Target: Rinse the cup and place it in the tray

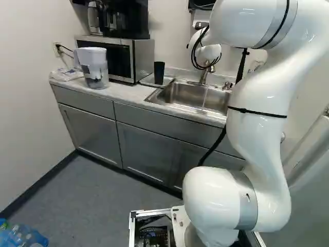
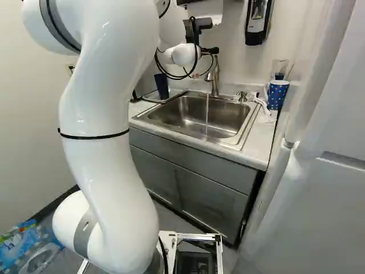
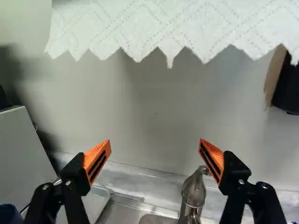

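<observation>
Had gripper (image 3: 155, 142) spread open, empty, near faucet (image 3: 193, 190); found dark cup (image 2: 162, 86) on tray (image 1: 147, 80), below and left of gripper (probably rinsed); likely needed water (image 2: 207, 116) turned off next.

The tool (image 2: 211, 51) is open, its orange pads (image 3: 97, 160) set well apart with nothing between them. Ahead, white paper (image 3: 154, 28) with a jagged edge hangs before the wall (image 3: 159, 102). A metal faucet (image 3: 193, 191) stands near one finger; near the other lie the tray (image 3: 93, 205) and a partly visible dark blue cup (image 3: 8, 214).
</observation>
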Motion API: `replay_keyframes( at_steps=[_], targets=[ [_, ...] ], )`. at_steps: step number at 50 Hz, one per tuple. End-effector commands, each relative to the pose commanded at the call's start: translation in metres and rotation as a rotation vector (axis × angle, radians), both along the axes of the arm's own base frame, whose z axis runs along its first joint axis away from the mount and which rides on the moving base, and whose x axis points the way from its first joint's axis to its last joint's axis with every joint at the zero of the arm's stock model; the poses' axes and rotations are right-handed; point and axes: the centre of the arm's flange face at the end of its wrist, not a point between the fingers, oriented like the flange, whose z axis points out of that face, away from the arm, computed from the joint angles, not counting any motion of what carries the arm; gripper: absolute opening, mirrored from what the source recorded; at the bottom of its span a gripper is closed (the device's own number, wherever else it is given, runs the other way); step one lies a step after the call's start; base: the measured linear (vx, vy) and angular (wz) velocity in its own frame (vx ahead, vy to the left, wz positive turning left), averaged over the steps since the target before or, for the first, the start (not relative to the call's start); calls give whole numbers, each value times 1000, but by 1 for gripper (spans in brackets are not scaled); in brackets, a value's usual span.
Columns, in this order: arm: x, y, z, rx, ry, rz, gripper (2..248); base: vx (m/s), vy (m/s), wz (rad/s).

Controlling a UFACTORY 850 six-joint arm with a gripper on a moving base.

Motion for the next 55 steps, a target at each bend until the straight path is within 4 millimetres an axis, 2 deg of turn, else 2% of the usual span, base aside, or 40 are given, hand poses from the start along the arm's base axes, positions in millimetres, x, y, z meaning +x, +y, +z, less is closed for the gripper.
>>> replay_keyframes(
  at_steps=[55],
  targets=[
    [-1,0,-10,25,105,0,247,1,0,0]
  ],
)
